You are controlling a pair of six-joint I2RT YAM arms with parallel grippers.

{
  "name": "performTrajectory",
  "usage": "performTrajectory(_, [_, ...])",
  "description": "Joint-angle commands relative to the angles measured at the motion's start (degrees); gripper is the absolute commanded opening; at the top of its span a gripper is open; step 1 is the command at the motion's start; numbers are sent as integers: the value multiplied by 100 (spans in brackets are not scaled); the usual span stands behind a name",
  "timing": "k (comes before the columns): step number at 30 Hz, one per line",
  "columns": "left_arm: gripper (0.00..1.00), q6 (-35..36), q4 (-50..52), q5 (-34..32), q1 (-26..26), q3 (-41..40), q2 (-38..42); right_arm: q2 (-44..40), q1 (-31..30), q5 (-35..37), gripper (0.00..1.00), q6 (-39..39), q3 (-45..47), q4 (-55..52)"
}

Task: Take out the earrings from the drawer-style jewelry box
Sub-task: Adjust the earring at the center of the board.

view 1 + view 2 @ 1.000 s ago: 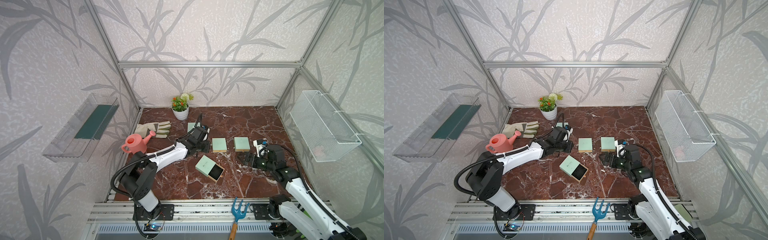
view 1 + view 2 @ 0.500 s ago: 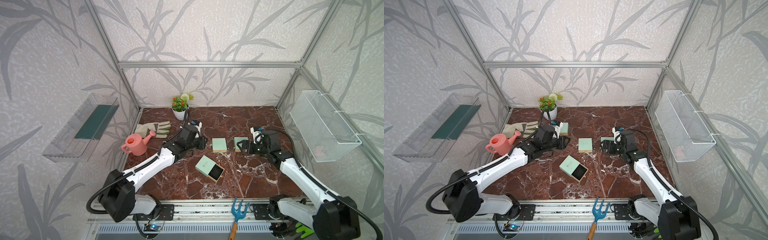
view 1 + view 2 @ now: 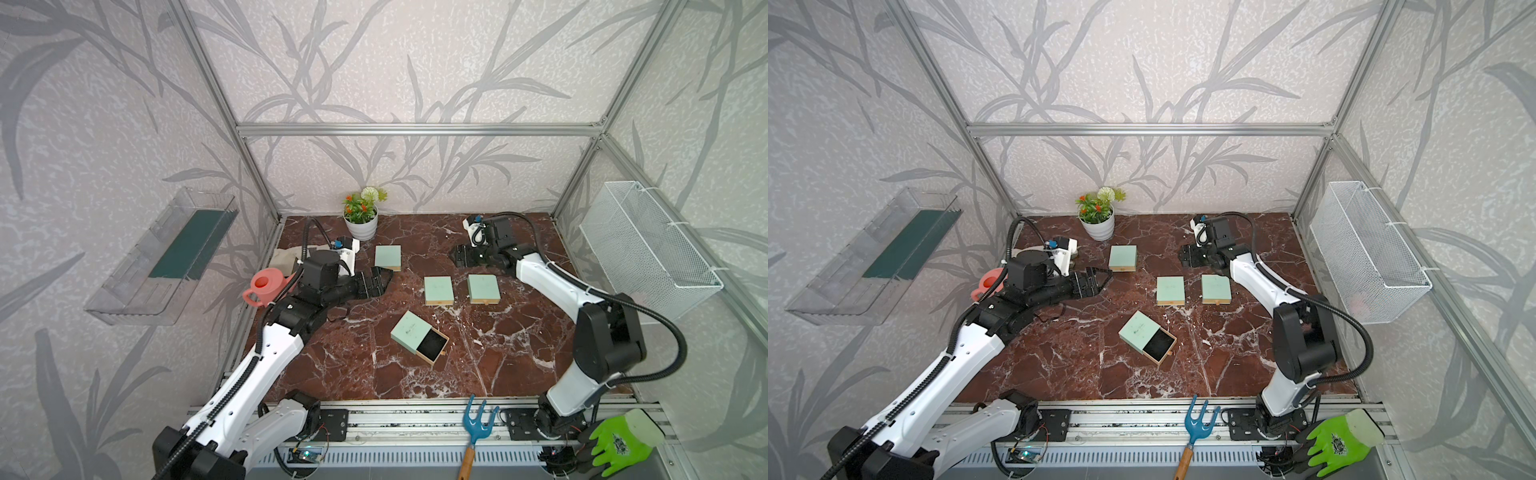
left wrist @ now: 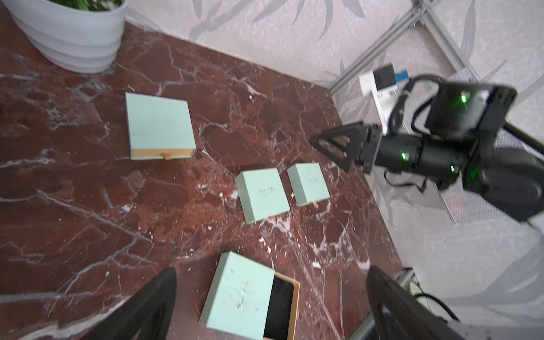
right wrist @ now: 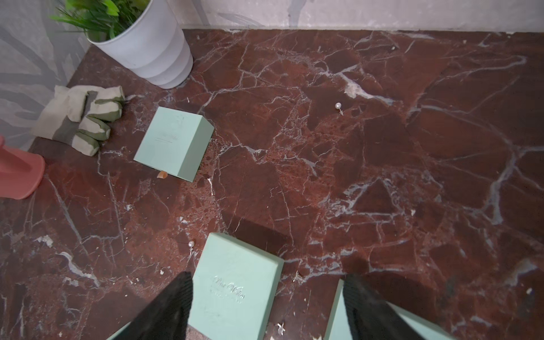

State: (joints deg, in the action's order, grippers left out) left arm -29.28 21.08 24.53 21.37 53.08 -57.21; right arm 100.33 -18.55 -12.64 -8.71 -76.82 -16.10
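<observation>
In both top views the open box (image 3: 409,328) lies mid-desk (image 3: 519,353), its drawer (image 3: 432,344) pulled toward the near right with the black lining facing up. These views are too coarse to show small pieces. The right wrist view best shows the earrings (image 5: 338,105) (two pearl studs, it seems) on the bare desk. One lies alone and the other lies just beside a shut box (image 5: 235,282).

The left gripper (image 3: 376,281) hangs above the desk. In the left wrist view its fingers (image 4: 153,306) are spread wide and hold nothing. The right gripper (image 3: 459,259) hovers farther back, jaws apart and also empty.
</observation>
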Motion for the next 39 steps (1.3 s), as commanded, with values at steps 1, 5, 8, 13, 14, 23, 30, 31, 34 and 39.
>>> performTrajectory(1, [99, 516, 366, 751, -25, -118, 196, 628, 9, 53, 74, 386, -757, -508])
performTrajectory(5, [99, 590, 352, 1158, -117, -127, 81, 1458, 10, 83, 68, 628, -1778, -975])
performTrajectory(8, [99, 798, 634, 1256, -182, -40, 30, 1973, 31, 258, 66, 782, -2402, -1151])
performTrajectory(13, [99, 863, 657, 1294, -268, -64, 21, 2954, 101, 315, 58, 863, -3585, -1570])
performTrajectory(14, [99, 864, 653, 1308, -292, -70, 26, 3147, 116, 323, 55, 847, -3850, -1638])
performTrajectory(23, [99, 712, 488, 1552, -567, -174, -73, 4752, 185, 460, 44, 918, -6133, -2673])
performTrajectory(30, [99, 671, 432, 1633, -664, -210, -80, 5670, 232, 561, 43, 923, -7665, -3396])
performTrajectory(31, [99, 674, 424, 1619, -676, -215, -80, 5699, 237, 555, 43, 917, -7689, -3408])
performTrajectory(34, [99, 656, 419, 1622, -694, -220, -95, 5758, 268, 381, 44, 851, -7722, -3370])
performTrajectory(39, [99, 637, 412, 1640, -716, -227, -115, 5858, 273, 243, 44, 675, -7762, -3298])
